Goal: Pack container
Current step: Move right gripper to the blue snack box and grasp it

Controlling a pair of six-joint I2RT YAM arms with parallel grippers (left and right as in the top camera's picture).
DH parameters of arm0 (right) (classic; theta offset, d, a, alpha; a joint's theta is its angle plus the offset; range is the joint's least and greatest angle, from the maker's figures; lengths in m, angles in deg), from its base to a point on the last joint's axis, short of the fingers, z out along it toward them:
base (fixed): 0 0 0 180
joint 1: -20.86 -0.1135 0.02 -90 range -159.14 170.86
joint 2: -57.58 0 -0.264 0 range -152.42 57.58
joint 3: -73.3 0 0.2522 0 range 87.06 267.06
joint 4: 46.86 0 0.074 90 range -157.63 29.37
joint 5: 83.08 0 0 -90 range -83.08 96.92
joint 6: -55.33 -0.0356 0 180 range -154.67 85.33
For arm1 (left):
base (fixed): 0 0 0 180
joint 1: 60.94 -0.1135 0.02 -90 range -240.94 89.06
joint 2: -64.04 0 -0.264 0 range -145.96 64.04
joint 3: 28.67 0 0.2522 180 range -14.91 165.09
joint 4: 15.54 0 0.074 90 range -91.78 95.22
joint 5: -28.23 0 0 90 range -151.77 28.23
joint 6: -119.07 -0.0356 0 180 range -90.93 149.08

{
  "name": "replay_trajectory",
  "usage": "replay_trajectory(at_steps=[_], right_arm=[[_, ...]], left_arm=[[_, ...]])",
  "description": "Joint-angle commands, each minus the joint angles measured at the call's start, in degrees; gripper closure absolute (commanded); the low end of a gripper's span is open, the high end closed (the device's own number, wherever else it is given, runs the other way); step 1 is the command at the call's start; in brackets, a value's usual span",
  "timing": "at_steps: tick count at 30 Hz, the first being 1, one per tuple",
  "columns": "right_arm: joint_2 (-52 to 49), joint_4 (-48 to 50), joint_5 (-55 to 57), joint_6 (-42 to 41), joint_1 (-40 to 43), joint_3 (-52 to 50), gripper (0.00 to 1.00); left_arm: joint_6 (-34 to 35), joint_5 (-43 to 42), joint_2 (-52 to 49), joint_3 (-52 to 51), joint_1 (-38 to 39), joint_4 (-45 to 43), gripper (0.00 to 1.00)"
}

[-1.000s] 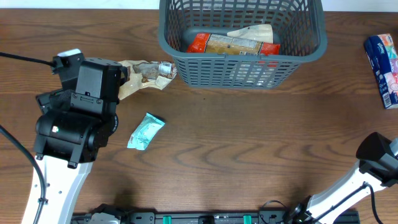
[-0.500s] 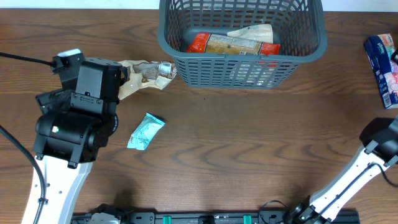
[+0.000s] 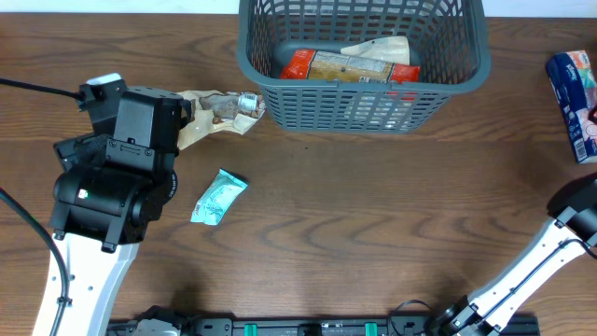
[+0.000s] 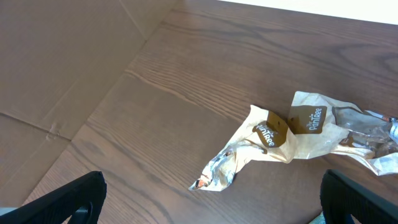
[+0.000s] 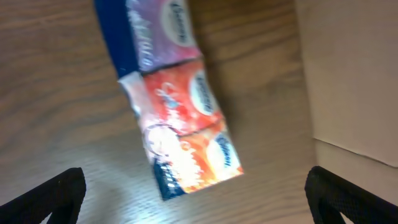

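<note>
The container (image 3: 364,90), a dark grey-blue lattice basket, stands at the table's far middle with a red and brown packet (image 3: 350,65) and a beige packet (image 3: 378,47) inside. A crumpled beige wrapper (image 3: 219,107) lies just left of it and also shows in the left wrist view (image 4: 292,134). My left gripper (image 4: 214,211) is open and empty, hovering short of that wrapper. A blue multi-pack of pocket tissues (image 3: 574,89) lies at the far right. My right gripper (image 5: 199,208) is open and empty above the near end of that pack (image 5: 177,99).
A small teal packet (image 3: 217,197) lies on the table right of the left arm (image 3: 117,182). The right arm (image 3: 571,224) reaches in from the lower right edge. A brown cardboard surface (image 5: 354,68) borders the table beyond the pack.
The right arm has swung further right and towards the blue multi-pack. The left arm and the packets have not moved.
</note>
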Motion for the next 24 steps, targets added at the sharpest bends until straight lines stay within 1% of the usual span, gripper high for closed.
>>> replay_trajectory(at_steps=[1, 6, 11, 20, 24], right_arm=[[-2.25, 0.35, -0.90, 1.66, 1.29, -0.13, 0.01], [-4.48, 1.79, -1.57, 2.03, 1.60, -0.96, 0.01], [-6.05, 5.73, -4.72, 2.01, 1.29, -3.56, 0.01], [-6.05, 11.17, -5.62, 2.01, -0.72, -9.51, 0.01], [-6.05, 13.05, -8.20, 1.77, -1.77, -11.67, 0.01]], left_arm=[[-0.55, 1.14, 0.00, 1.09, -0.28, 0.35, 0.01], [-0.55, 1.14, 0.00, 1.09, -0.28, 0.35, 0.01], [-0.55, 1.11, 0.00, 1.09, -0.28, 0.35, 0.01], [-0.55, 1.11, 0.00, 1.09, -0.28, 0.35, 0.01], [-0.55, 1.14, 0.00, 1.09, -0.28, 0.35, 0.02]])
